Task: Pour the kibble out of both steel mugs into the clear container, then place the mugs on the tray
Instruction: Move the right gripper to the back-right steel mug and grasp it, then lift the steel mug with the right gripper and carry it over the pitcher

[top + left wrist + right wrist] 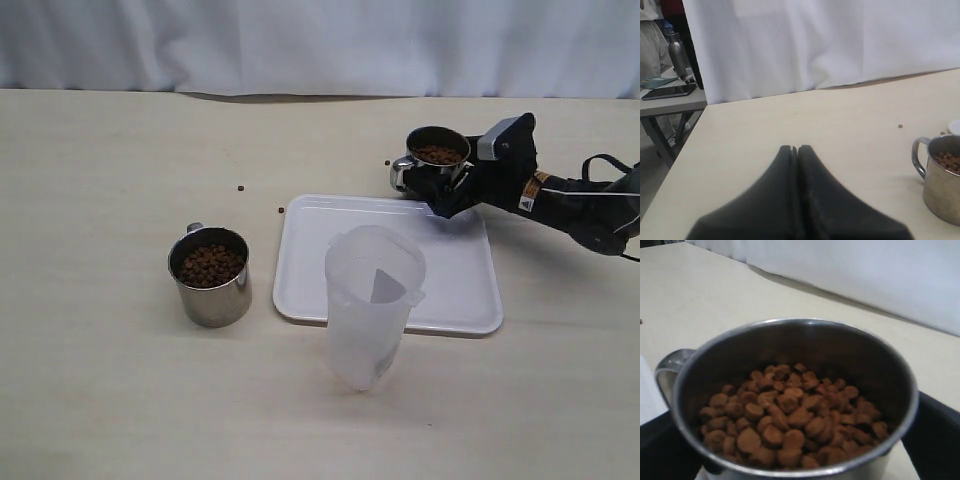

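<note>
Steel mug of kibble, between the right jaws, jaws spread wide

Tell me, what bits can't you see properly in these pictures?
- Right gripper: in the right wrist view the shiny round steel mug of brown kibble hides its fingertips, so touching is unclear.
- Second steel mug: cut off by the left wrist view's edge.
- Left gripper: missing from the exterior view.
- Stray dark pellets on the beige table: too small in the exterior view.

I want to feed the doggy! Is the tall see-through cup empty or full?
Empty. The clear container stands upright and nothing brown shows through its walls; the kibble sits in the steel mugs.
</note>
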